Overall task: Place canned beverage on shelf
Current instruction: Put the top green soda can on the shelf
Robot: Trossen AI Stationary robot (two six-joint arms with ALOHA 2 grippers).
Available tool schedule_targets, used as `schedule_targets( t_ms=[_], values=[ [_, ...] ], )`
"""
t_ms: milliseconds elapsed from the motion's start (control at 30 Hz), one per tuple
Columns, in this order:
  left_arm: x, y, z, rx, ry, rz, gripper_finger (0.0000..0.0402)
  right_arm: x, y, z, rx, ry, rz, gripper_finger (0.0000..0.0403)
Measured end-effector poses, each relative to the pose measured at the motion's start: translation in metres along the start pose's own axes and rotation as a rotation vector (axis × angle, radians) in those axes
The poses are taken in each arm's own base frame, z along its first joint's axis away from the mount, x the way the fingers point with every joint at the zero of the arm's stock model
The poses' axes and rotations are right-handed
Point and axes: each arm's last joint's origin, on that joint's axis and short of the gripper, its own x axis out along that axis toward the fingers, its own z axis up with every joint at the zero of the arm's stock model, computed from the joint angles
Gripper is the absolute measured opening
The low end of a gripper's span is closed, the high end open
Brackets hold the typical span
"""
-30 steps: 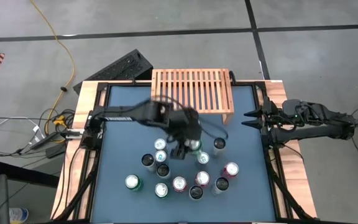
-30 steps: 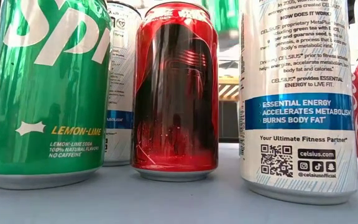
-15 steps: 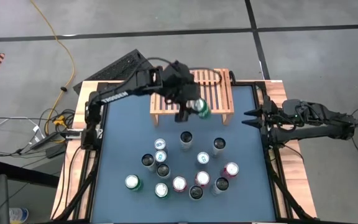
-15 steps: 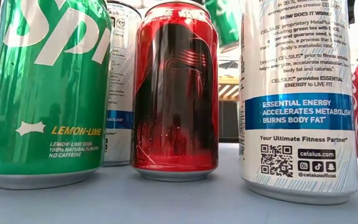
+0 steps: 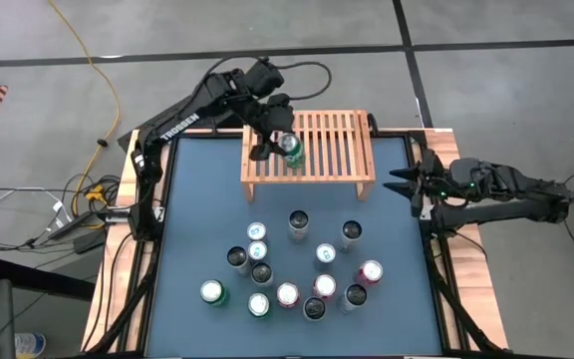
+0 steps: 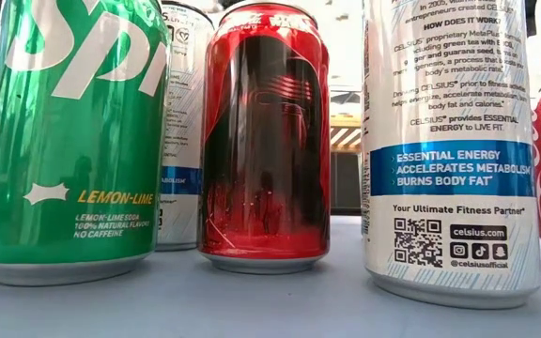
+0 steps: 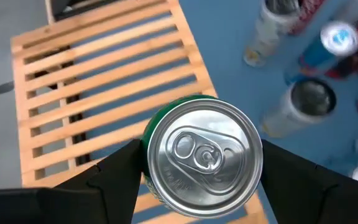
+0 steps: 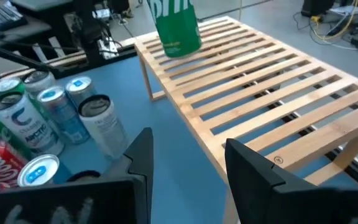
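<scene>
Placement calls for care: left hand (image 5: 275, 146), clamped on the green can (image 5: 291, 150) above the shelf (image 5: 337, 140) at its 9 o'clock end, should lower it upright across slats, while right hand (image 5: 404, 186) waits, fingers apart.

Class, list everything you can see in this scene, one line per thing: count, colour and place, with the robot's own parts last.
Green can: one, held above the shelf's left part.
Shelf: one, light wood, far edge of the table.
Standing cans: fourteen, mixed colours, clustered on the mat.
Table: one, blue mat, wood border.
Keyboard: one, black, on a desk beyond the table.
Left gripper: shut on the green can.
Right gripper: open, at the table's right edge.
</scene>
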Motion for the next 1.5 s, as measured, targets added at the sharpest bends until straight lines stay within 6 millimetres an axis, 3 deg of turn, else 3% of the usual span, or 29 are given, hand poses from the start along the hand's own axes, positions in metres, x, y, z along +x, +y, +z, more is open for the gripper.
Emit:
schedule_targets(
  t_ms=[267, 600, 900, 1267, 1500],
  values=[
    [-0.002, 0.002, -0.006, 0.105, 0.021, -0.022, 0.0263, 0.018, 0.007, 0.003, -0.017, 0.04, -0.037, 0.0153],
    [-0.002, 0.0, -0.006, 0.113, 0.021, -0.034, 0.0267, 0.033, 0.013, 0.008, -0.024, 0.033, -0.083, 0.0158],
    [0.006, -0.007, -0.001, 0.122, 0.015, -0.08, 0.0278, 0.034, 0.013, 0.008, -0.031, 0.032, -0.085, 0.0197],
    [0.018, 0.003, -0.005, 0.095, 0.048, -0.007, 0.0282, 0.034, 0.013, 0.009, -0.026, 0.024, -0.081, 0.0226],
    [0.019, 0.008, -0.005, 0.037, 0.041, 0.038, 0.0319, 0.034, 0.014, 0.011, -0.017, 0.001, -0.076, 0.0237]
  ],
)
